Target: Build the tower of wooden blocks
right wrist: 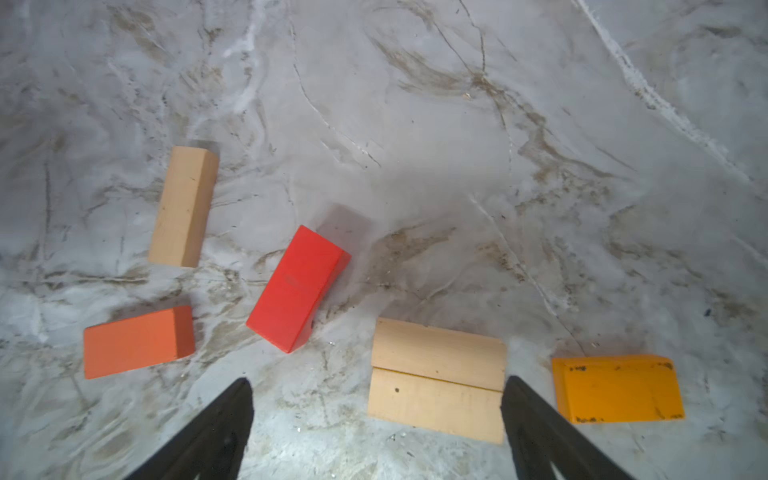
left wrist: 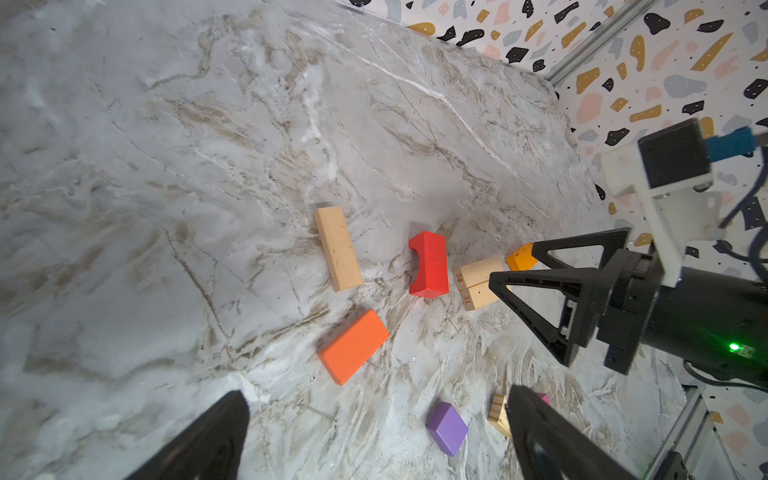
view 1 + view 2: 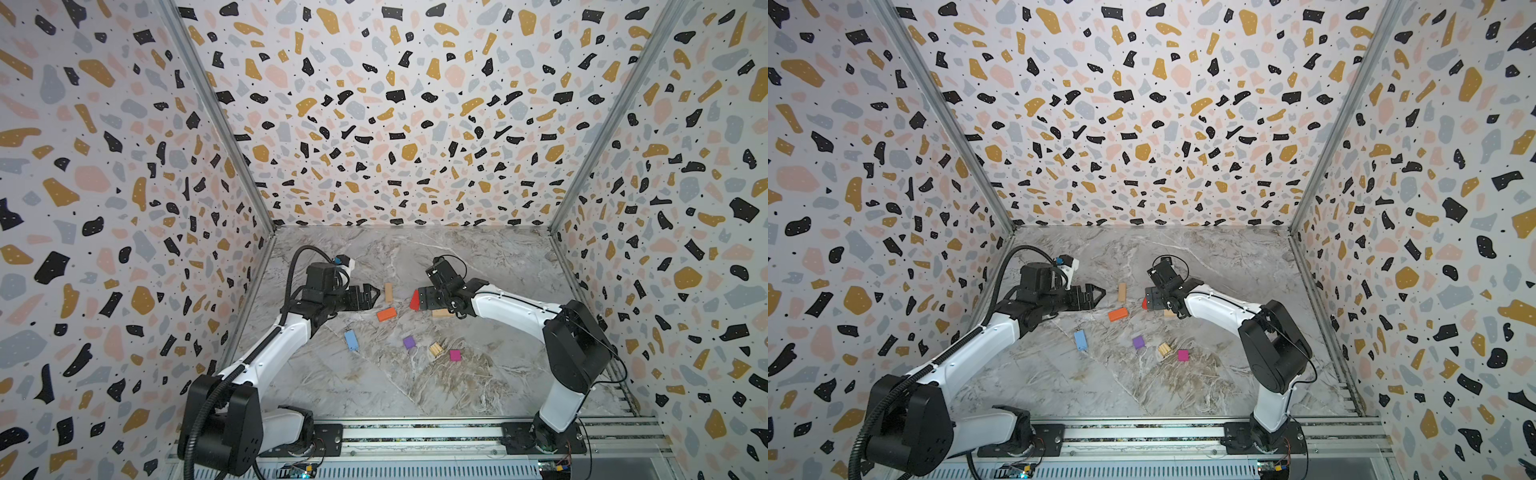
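No stacked wood block tower shows; the blocks lie singly on the marble table (image 3: pixel 478 382). Two tan blocks (image 1: pixel 436 374) lie side by side, a red block (image 1: pixel 297 286) next to them and a yellow-orange block (image 1: pixel 619 388) on their other side. My right gripper (image 1: pixel 378 382) hangs open over the tan pair, holding nothing; in a top view it (image 3: pixel 422 300) sits by the red block (image 3: pixel 414 300). My left gripper (image 2: pixel 376 399) is open and empty, its tips (image 3: pixel 374 296) near a tan oblong (image 3: pixel 388 292) and an orange block (image 3: pixel 386 314).
Nearer the front lie a light blue block (image 3: pixel 351 340), a purple cube (image 3: pixel 409 342), a ridged tan cube (image 3: pixel 435 349) and a magenta cube (image 3: pixel 455 355). Patterned walls close in three sides. A metal rail (image 3: pixel 415 434) with both arm bases runs along the front.
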